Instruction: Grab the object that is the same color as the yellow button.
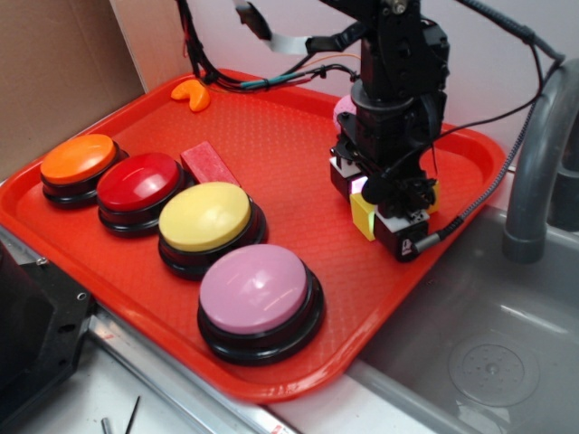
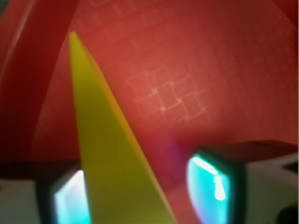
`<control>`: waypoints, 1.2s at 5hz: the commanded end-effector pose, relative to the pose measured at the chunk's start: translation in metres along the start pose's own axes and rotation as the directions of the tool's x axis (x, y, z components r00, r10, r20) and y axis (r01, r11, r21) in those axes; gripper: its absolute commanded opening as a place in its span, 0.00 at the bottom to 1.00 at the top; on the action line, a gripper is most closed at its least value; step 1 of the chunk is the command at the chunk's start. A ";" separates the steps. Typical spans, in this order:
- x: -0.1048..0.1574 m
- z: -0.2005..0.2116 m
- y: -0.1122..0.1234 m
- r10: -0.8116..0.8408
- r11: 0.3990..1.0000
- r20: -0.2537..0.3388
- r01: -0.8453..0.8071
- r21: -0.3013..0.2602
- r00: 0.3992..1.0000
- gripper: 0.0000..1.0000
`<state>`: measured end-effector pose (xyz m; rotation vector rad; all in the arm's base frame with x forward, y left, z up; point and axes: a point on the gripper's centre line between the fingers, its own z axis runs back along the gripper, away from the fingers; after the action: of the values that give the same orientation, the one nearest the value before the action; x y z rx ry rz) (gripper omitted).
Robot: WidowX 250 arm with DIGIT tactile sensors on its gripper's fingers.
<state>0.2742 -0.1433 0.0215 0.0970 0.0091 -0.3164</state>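
Gripper (image 1: 384,210) low over the tray (image 1: 298,163), yellow wedge (image 2: 110,154) between its fingers.

Jaws partly open; the wedge lies against the left pad, seemingly clear of the right one, though blur hides contact. The arm covers most of it.

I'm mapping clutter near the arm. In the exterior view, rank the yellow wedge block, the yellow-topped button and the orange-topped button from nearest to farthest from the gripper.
1. Yellow wedge block, at the gripper.
2. Yellow-topped button, mid-tray, to the left in the image.
3. Orange-topped button, tray's far left end.
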 end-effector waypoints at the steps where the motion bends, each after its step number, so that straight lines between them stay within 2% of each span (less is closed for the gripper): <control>1: 0.006 0.008 0.002 0.007 1.000 0.058 -0.006 -0.017 0.998 0.00; 2: 0.002 0.025 0.012 0.047 0.998 0.053 -0.045 -0.041 0.997 0.00; 3: -0.007 0.043 0.022 0.136 0.991 0.052 -0.135 -0.027 0.989 0.00; 4: -0.026 0.077 0.045 0.363 0.929 -0.001 -0.362 -0.074 0.932 0.00; 5: -0.047 0.113 0.062 0.450 0.890 0.025 -0.446 -0.093 0.893 0.00; 6: -0.071 0.148 0.077 0.500 0.858 0.042 -0.488 -0.161 0.865 0.00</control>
<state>0.2357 -0.0622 0.1658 -0.0383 -0.0224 0.2001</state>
